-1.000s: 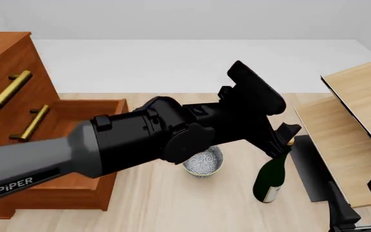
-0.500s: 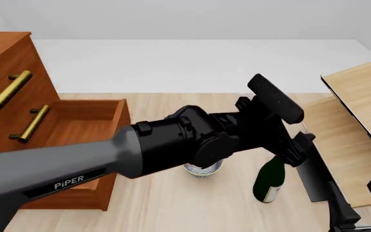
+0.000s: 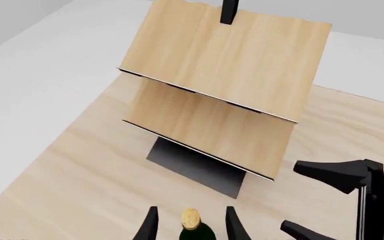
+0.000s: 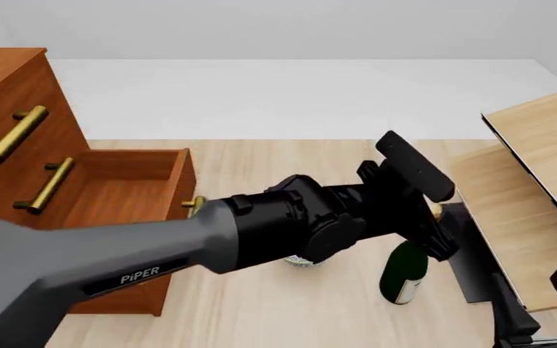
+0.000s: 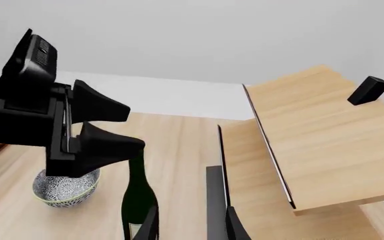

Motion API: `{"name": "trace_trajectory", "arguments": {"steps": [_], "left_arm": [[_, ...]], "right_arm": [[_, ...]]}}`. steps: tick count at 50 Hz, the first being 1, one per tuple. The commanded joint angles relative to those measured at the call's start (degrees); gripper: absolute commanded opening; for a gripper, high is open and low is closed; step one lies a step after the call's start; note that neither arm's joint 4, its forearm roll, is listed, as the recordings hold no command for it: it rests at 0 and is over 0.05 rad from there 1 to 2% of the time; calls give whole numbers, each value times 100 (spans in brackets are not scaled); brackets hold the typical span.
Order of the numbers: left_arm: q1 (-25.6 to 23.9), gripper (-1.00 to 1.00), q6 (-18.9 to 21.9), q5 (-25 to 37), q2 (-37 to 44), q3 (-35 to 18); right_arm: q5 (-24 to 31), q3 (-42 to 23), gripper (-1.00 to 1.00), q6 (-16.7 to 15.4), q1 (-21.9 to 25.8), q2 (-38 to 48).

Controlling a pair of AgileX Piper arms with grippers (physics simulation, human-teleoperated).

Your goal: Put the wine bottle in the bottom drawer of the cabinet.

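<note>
Pale wood planks make up the table (image 4: 259, 304), with a plain white floor and wall beyond it. On the left stands the cabinet (image 4: 8, 123), reddish-brown with brass bar handles, and its bottom drawer (image 4: 124, 196) is pulled out and open. Toward the right, the wine bottle (image 4: 405, 272) stands upright on the table, well apart from the drawer, its cork top just showing past the black hardware of the arm. A speckled bowl (image 5: 65, 186) sits just left of the bottle (mostly hidden behind the arm in the front view). Farther right is the light-wood shelf unit (image 4: 535, 181).

Reaching across from the left, the left gripper (image 3: 190, 227) has its fingers spread on either side of the bottle's neck, a gap showing on each side of the cork. At the near right, the right gripper (image 5: 188, 225) hangs low with its fingers parted, holding nothing, well apart from the bottle's base.
</note>
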Motion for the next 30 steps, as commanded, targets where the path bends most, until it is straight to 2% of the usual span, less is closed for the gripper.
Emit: {"name": "trace_trajectory", "arguments": {"steps": [1, 30], "left_arm": [[2, 100, -14, -215, 102, 149], [15, 100, -174, -552, 331, 404]], "right_arm": [[34, 0, 100, -12, 5, -10], [20, 1, 100, -41, -2, 44]]}}
